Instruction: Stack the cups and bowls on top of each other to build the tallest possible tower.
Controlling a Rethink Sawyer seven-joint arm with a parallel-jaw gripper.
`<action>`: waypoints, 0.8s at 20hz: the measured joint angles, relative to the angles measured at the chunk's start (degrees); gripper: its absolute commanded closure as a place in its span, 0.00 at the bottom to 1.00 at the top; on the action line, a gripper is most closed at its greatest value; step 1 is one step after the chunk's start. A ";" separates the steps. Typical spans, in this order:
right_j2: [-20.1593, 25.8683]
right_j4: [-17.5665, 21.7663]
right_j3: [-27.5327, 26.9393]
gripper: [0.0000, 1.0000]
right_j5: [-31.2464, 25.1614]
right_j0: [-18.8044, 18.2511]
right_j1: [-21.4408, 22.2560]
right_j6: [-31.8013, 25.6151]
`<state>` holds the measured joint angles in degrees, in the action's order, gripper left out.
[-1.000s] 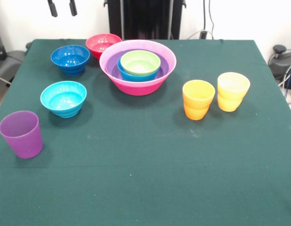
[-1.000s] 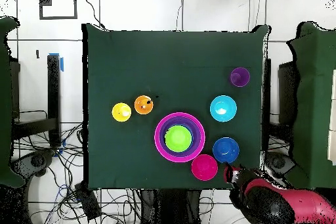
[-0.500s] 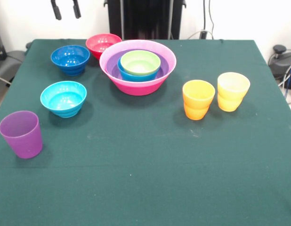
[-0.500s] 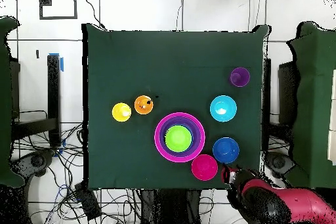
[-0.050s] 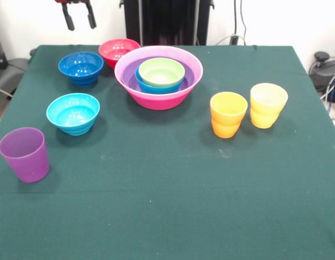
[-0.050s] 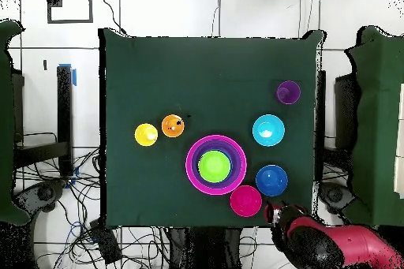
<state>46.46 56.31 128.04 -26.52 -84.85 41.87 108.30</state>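
The tower point(image 5: 158, 77) point(image 6: 216, 164) is a hot-pink bowl holding a purple, a blue and a lime green bowl point(image 5: 161, 71). Loose bowls stand to its left in the front view: red-pink point(image 5: 118, 51) point(image 6: 245, 200), dark blue point(image 5: 81, 67) point(image 6: 271, 180) and cyan point(image 5: 73, 112) point(image 6: 268, 129). The purple cup point(image 5: 25, 154) point(image 6: 288, 91) stands near the front left. The orange cup point(image 5: 228, 114) point(image 6: 173, 126) and yellow cup point(image 5: 268, 104) point(image 6: 146, 134) stand side by side at the right. My gripper point(image 5: 79, 17) hangs open and empty above the table's far left, behind the dark blue bowl.
The dark green table point(image 5: 173, 184) carries everything. Cables and grey equipment point(image 5: 326, 70) lie beyond the table's right edge in the front view. My red arm point(image 6: 331, 244) reaches in from the lower right of the overhead view.
My gripper has come lower and moved a little right in the front view, toward the dark blue and red-pink bowls. No bowl or cup has moved.
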 measured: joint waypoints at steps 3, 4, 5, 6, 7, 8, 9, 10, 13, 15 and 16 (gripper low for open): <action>-1.04 1.13 -0.70 0.00 -0.01 0.01 -1.74 0.00; -1.31 1.48 -0.96 0.00 -0.01 0.01 -2.33 0.00; -1.51 1.75 -1.17 0.00 -0.01 0.02 -2.77 0.00; -1.77 2.04 -1.45 0.00 -0.01 0.02 -3.32 0.00; -2.23 2.50 -1.93 0.00 0.01 0.02 -4.24 0.00; -2.44 2.62 -2.13 0.00 0.01 0.01 -4.62 0.00; -2.61 2.65 -2.30 0.00 0.01 0.00 -4.93 0.00; -2.78 2.69 -2.47 0.00 0.01 -0.01 -5.24 0.00; -3.04 2.70 -3.07 0.00 -0.20 -0.05 -6.11 0.00; -3.05 2.69 -3.52 0.00 -0.46 -0.06 -6.64 0.00; -3.06 2.70 -3.82 0.00 -0.65 -0.08 -6.95 0.00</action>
<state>43.41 59.02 124.22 -27.17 -84.93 34.93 108.30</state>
